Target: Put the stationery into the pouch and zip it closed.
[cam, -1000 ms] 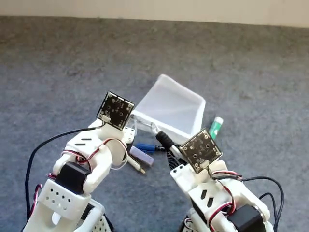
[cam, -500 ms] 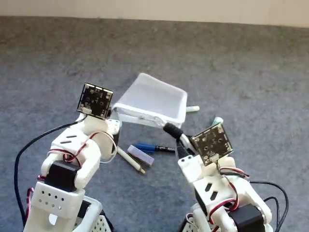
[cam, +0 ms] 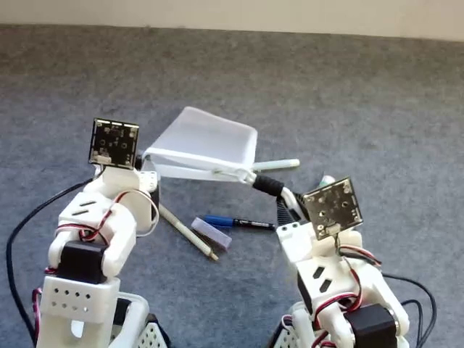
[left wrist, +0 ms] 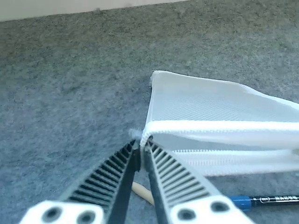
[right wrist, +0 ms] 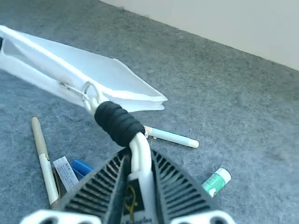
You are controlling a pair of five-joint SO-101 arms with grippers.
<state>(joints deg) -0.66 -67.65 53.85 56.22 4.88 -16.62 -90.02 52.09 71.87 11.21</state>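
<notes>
The white mesh pouch (cam: 206, 141) hangs tilted above the grey carpet. My left gripper (left wrist: 139, 145) is shut on its corner (left wrist: 145, 133). My right gripper (right wrist: 134, 161) is shut on a white strap with a black wrap (right wrist: 119, 123), joined by a ring to the pouch's other end (cam: 250, 176). On the carpet between the arms lie a cream pen (cam: 185, 232), a blue pen (cam: 232, 221) and a small lavender eraser (cam: 212, 233). A white pen (cam: 275, 165) and a green-capped tube (right wrist: 216, 182) lie beyond the right arm.
Grey carpet (cam: 348, 94) covers the whole surface, with a pale wall (cam: 232, 13) along the far edge. The two arm bases (cam: 80, 290) stand at the near edge, and a black cable (cam: 29, 225) loops beside the left one.
The left arm has swung left, pulling the pouch's corner with it, so the pouch now stretches flatter between the grippers. The white pen that lay under the pouch has come into sight.
</notes>
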